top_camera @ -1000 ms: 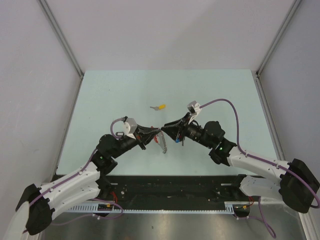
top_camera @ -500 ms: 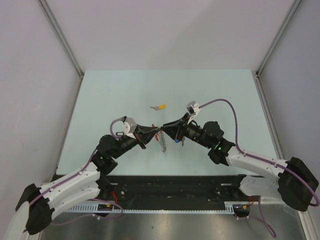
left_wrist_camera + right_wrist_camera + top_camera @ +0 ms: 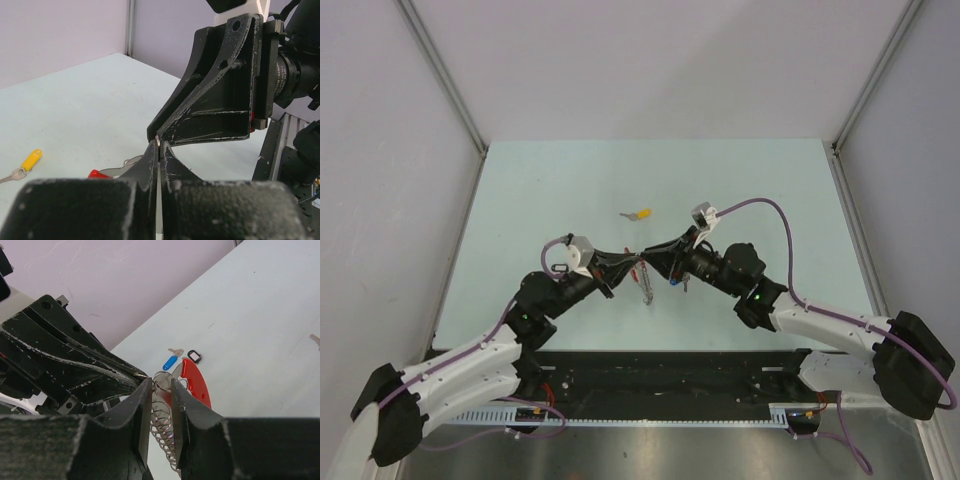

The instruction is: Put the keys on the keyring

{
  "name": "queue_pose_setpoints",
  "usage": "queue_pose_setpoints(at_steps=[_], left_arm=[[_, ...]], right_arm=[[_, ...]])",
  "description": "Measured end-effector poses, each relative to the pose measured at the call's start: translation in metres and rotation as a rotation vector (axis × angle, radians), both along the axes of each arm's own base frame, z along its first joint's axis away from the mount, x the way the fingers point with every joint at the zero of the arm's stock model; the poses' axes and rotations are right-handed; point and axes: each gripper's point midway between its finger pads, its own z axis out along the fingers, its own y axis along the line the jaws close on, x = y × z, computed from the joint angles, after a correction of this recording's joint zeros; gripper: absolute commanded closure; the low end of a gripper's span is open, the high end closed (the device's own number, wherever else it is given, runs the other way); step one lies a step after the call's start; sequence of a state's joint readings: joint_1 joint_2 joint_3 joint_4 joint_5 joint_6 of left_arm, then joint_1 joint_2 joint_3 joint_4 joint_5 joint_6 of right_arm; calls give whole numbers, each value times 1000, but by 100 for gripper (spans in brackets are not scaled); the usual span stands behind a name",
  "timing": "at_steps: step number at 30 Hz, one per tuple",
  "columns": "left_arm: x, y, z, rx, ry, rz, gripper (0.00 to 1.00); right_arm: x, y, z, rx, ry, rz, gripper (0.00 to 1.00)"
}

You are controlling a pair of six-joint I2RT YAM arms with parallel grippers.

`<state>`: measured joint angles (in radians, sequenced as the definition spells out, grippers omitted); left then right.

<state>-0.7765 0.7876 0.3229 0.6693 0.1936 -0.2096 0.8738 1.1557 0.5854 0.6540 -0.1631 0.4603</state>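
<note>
Both grippers have edged slightly left; your left gripper (image 3: 158,148) is clenched on the keyring (image 3: 646,285), chain dangling between the arms; your right gripper (image 3: 160,384) straddles its ring, grip unclear; tug sideways and it may slip free, blue key (image 3: 170,362) and yellow key (image 3: 641,213) lying unthreaded.

We read no txt, labels, brand names, nos. or signs in any view.
</note>
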Motion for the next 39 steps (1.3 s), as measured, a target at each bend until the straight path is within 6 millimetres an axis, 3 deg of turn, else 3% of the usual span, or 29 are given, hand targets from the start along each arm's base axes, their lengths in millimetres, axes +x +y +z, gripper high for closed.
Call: queue_pose_setpoints(at_steps=[6, 10, 22, 27, 32, 39], left_arm=[[1, -3, 0, -4, -3, 4, 100], [2, -4, -1, -3, -6, 9, 100], [-6, -2, 3, -15, -17, -2, 99], [-11, -1, -2, 3, -1, -16, 86], [-12, 3, -15, 72, 46, -5, 73], [-9, 7, -10, 170, 47, 13, 57]], right_arm=[[0, 2, -1, 5, 1, 3, 83], [-1, 2, -1, 7, -1, 8, 99], [-9, -3, 3, -40, -88, 39, 100], [-16, -6, 2, -104, -174, 74, 100], [-9, -10, -7, -201, -237, 52, 100], [-3, -13, -11, -292, -315, 44, 100]])
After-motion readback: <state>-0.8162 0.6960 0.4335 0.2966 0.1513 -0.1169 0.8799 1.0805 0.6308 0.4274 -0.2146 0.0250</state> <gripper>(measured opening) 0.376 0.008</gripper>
